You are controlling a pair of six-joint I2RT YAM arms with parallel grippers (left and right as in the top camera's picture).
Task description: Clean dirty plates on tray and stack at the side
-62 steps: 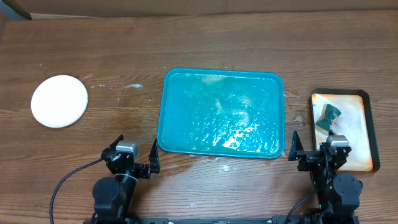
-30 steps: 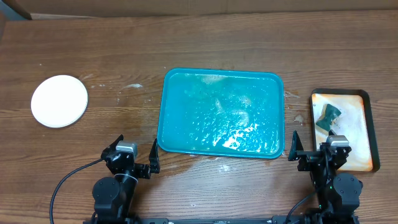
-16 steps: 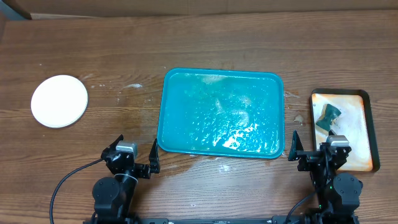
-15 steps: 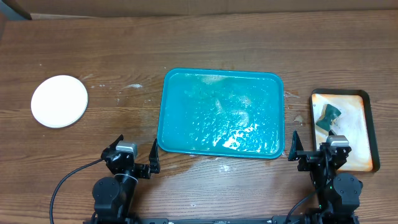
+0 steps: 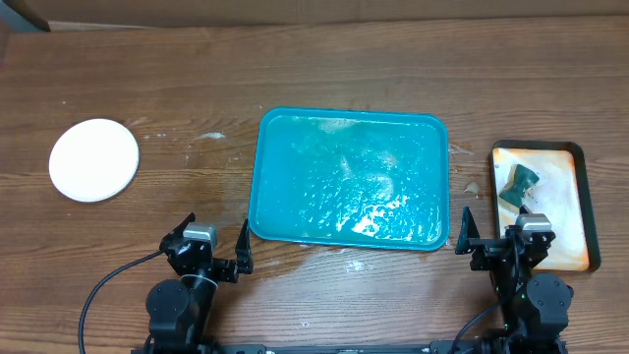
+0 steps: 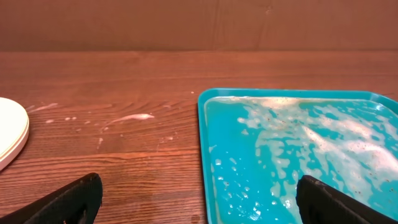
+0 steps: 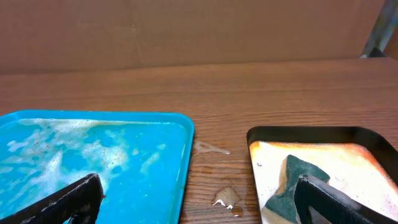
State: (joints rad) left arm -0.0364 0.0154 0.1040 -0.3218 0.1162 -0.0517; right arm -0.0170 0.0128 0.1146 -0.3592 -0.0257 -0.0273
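Apparently job done: plates (image 5: 94, 159) sit stacked at frame left, clear of the soapy tray (image 5: 258, 187) at centre, so L gripper (image 6: 199, 205) & R gripper (image 7: 196, 205) wait at bottom edge, jaws wide, holding nothing; sponge (image 5: 517, 184) lies in side tray (image 5: 587, 192), right.

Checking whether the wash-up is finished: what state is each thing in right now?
plates: stacked left of the tray, top face clean
tray: wet, foamy, no plates on it
sponge: lying in the small tray
small tray: stained brown inside
left gripper: open, empty
right gripper: open, empty
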